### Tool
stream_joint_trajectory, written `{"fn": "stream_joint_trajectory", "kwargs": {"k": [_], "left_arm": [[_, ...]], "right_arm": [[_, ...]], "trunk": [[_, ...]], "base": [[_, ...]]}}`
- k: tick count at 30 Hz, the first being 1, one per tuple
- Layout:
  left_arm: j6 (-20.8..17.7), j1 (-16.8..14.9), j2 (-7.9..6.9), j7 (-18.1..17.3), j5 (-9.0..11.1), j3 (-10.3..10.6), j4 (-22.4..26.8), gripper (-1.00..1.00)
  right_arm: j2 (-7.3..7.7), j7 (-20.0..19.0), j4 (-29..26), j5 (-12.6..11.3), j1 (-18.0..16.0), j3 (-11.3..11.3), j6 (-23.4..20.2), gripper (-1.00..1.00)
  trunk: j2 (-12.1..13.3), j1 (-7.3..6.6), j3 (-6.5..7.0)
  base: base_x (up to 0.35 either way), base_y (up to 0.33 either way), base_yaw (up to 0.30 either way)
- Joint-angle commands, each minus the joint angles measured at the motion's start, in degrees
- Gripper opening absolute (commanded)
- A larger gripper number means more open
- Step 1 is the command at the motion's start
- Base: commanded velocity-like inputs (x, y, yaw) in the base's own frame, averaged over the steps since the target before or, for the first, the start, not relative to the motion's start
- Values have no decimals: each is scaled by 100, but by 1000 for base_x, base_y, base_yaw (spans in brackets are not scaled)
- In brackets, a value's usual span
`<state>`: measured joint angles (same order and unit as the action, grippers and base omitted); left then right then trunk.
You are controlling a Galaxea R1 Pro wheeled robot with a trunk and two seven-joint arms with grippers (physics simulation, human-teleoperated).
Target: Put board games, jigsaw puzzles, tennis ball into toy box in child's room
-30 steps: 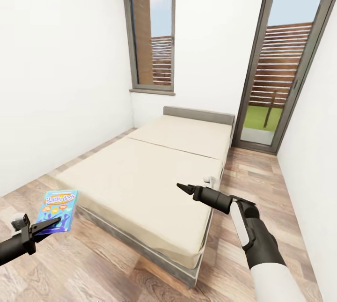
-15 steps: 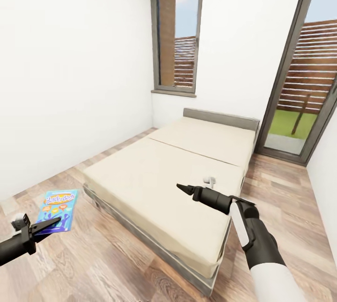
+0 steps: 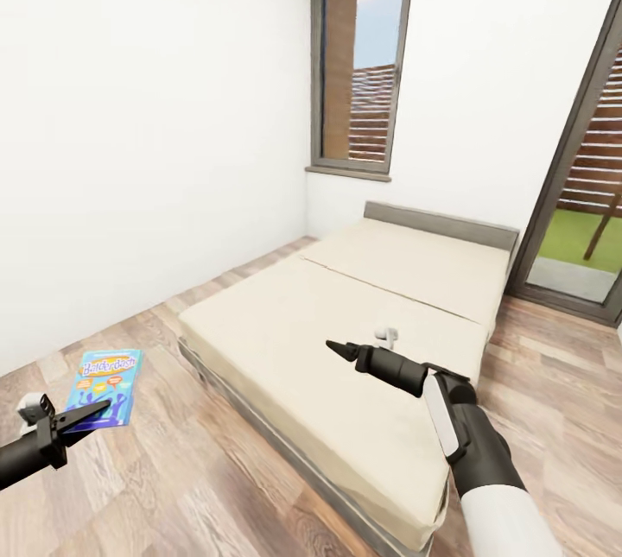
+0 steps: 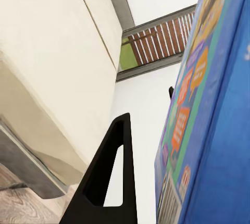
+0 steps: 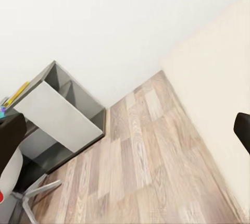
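1. Transport is your step: your left gripper (image 3: 97, 408) at eight o'clock clamps the blue board game (image 3: 105, 386), a flat glossy printed box.
2. Your right gripper (image 3: 339, 349) hangs over the bed (image 3: 285, 324) with nothing in it; you can't tell its gap.
3. Next you likely need to turn toward the table, whose grey wing (image 5: 57, 114) shows in the right wrist view.
4. Plain beige mattress, bare of games; wood-plank floor (image 3: 181, 471).

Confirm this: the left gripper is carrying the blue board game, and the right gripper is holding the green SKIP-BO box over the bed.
Not quite. The left gripper does carry the blue board game, but the right gripper over the bed holds nothing; the head view shows its fingers bare.
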<state>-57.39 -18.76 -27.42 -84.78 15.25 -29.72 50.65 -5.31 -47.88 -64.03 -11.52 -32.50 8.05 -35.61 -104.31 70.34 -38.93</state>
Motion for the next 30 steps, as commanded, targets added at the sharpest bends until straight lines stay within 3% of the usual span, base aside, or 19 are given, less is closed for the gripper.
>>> {"fn": "stream_joint_trajectory", "kwargs": {"k": [1, 30], "left_arm": [[-61, -5, -1, -21, 4, 0, -3, -100], [-46, -5, 8, -13, 5, 13, -3, -100]], "right_arm": [[-5, -12, 1, -15, -3, 15, -37, 100], [-13, 137, 31, -7, -2, 4, -33, 100]], "trunk": [[-3, 3, -6], [-3, 3, -6]], "base": [[315, 139, 179], [258, 236, 285]]}}
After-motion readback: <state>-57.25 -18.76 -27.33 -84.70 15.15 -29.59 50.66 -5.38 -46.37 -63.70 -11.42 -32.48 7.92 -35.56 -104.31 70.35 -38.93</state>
